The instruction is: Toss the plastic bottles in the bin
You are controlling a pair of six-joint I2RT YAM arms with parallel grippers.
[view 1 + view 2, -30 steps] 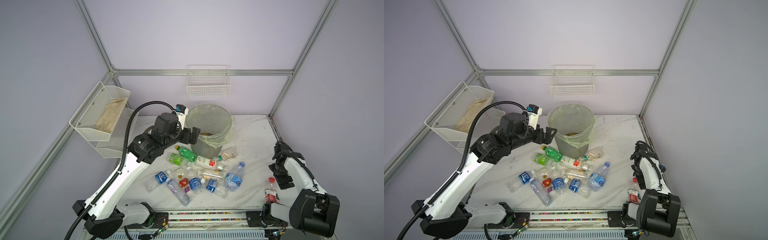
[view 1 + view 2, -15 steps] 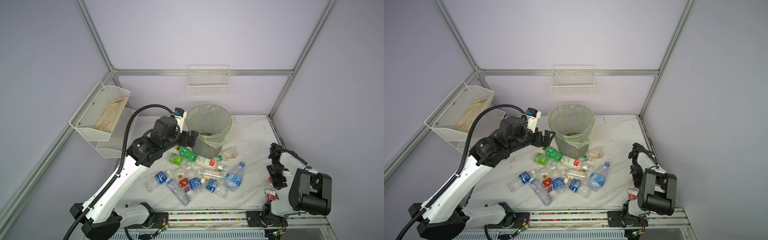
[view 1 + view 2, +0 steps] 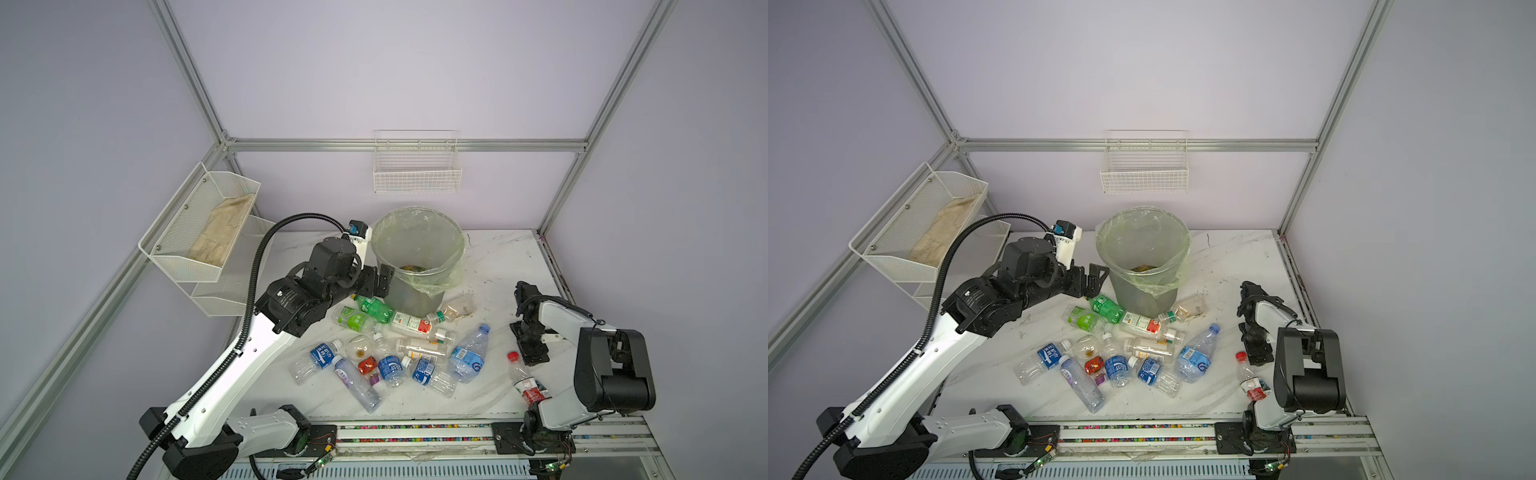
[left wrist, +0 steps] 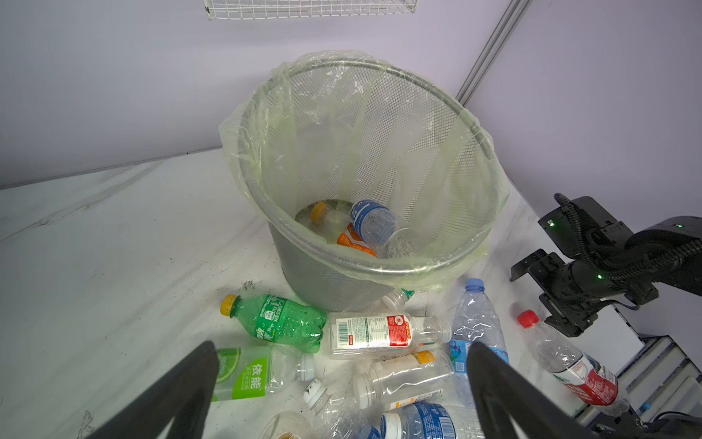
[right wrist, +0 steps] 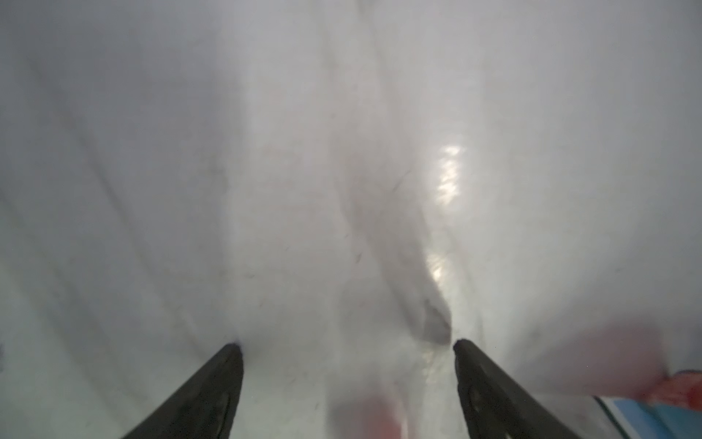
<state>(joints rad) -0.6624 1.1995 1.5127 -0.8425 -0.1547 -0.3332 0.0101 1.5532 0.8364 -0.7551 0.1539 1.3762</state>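
Observation:
The bin (image 3: 409, 297) (image 3: 1142, 296), grey mesh with a pale-green liner, stands at the back middle of the table. In the left wrist view two bottles (image 4: 374, 224) lie inside the bin (image 4: 323, 273). Several plastic bottles (image 3: 399, 353) (image 3: 1133, 353) are heaped in front of it, a green one (image 3: 374, 307) (image 4: 281, 319) nearest. My left gripper (image 3: 382, 280) (image 3: 1096, 276) (image 4: 342, 349) hangs open and empty by the bin's left front rim, above that heap. My right gripper (image 3: 528, 353) (image 3: 1255, 353) (image 5: 347, 347) is open, tips down at the table beside a lone red-capped bottle (image 3: 525, 380) (image 3: 1250, 378).
A white wire basket (image 3: 415, 174) hangs on the back wall above the bin. A mesh shelf (image 3: 199, 232) holding a cloth juts from the left wall. The arms' rail (image 3: 415, 432) runs along the front edge. The right wrist view is blurred, close to the tabletop.
My right arm has folded up at the elbow and brought its gripper left and down by the red-capped bottle, jaws slightly narrower. My left gripper has dropped a little beside the bin.

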